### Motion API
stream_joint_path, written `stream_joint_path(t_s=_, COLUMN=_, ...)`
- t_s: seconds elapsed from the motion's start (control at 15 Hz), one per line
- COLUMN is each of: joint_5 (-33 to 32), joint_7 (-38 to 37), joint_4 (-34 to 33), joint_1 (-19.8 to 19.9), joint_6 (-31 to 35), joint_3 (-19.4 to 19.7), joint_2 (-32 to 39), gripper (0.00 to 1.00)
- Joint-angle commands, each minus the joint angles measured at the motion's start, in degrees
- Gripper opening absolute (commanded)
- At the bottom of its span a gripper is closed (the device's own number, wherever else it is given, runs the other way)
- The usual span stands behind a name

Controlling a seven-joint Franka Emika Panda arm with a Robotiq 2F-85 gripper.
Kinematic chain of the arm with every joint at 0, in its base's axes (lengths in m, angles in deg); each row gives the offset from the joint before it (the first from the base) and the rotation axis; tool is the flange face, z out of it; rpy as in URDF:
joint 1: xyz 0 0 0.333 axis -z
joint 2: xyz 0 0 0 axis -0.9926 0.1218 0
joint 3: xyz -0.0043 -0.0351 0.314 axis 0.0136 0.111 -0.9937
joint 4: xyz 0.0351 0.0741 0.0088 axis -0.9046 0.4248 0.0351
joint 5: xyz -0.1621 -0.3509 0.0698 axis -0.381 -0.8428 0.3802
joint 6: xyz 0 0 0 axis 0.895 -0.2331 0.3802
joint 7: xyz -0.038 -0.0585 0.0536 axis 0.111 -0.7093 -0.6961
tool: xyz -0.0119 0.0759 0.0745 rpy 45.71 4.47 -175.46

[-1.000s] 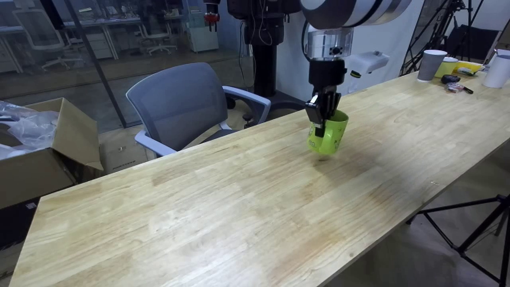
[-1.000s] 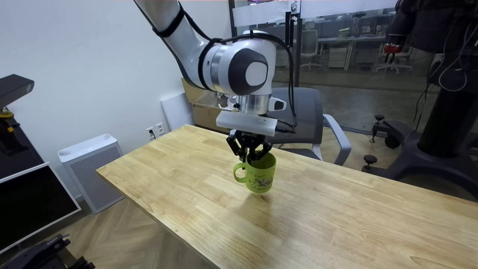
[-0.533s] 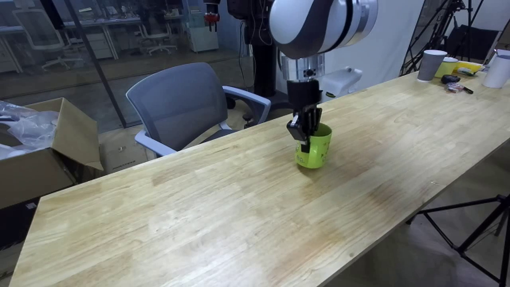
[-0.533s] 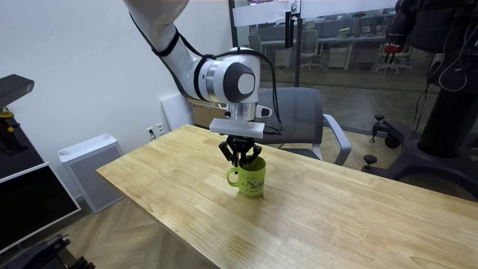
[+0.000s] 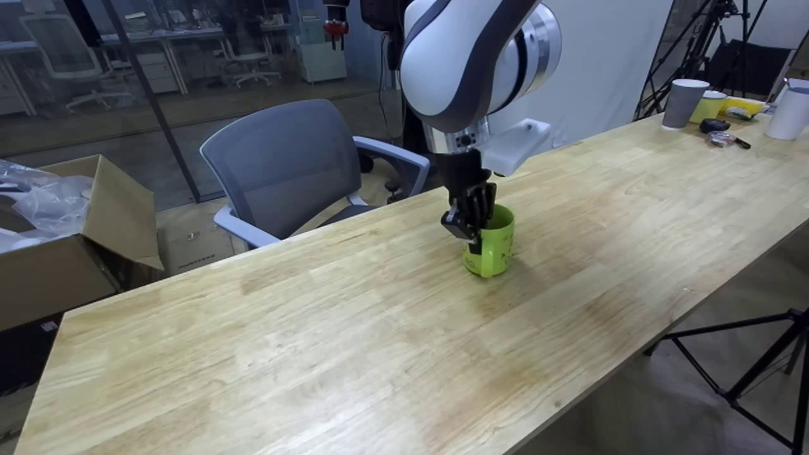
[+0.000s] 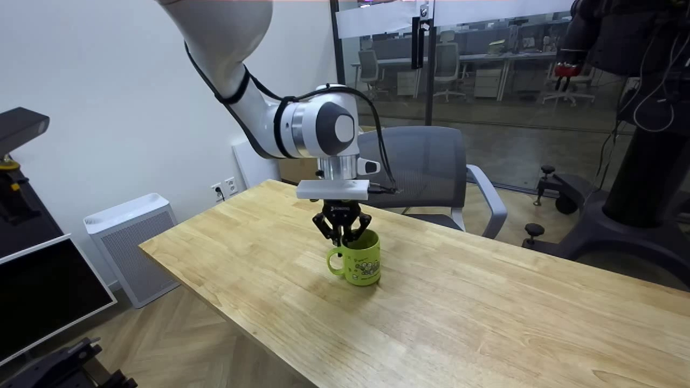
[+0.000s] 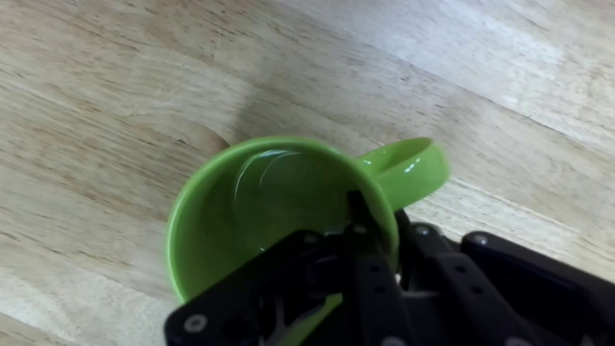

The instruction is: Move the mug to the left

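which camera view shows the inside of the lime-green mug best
The wrist view: it looks down into the lime-green mug, showing its glossy inner wall, though the gripper hides part. Both exterior views show mostly the printed outside, with only a little inner wall at the open top.

The mug point(image 5: 499, 248) is on or just over the bench point(image 5: 316, 354), unclear which, one finger point(image 7: 360, 211) of the hand point(image 7: 379, 211) inside it, one outside. In an exterior view a chair point(image 5: 284, 164) is behind the bench, a box point(image 5: 121, 218) further left.
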Motion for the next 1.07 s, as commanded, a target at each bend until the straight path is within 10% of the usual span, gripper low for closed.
stream_joint_path(t_s=0.0, joint_5=-1.11, joint_7=-2.47, joint_4=-2.92, joint_1=-0.47, joint_6=-2.0, joint_3=0.89, joint_2=0.92, gripper=0.03)
stream_joint_path(t_s=0.07, joint_5=-0.98, joint_7=-3.0, joint_4=-3.06, joint_1=-0.46, joint_6=-1.87, joint_3=1.11, joint_2=0.96, gripper=0.03)
stream_joint_path(t_s=0.13, joint_5=-1.02, joint_7=-2.99, joint_4=-3.23, joint_1=-0.39, joint_6=-2.03, joint_3=1.23, joint_2=1.0, gripper=0.36)
stream_joint_path(t_s=0.8, joint_5=-1.63, joint_7=-5.53, joint_4=-6.21, joint_1=-0.53, joint_6=-4.96, joint_3=3.57, joint_2=1.7, gripper=0.97)
stream_joint_path(t_s=1.0, joint_5=-1.11, joint_7=-3.62, joint_4=-4.2, joint_1=0.72, joint_6=-3.4, joint_3=2.37, joint_2=0.92, gripper=0.92)
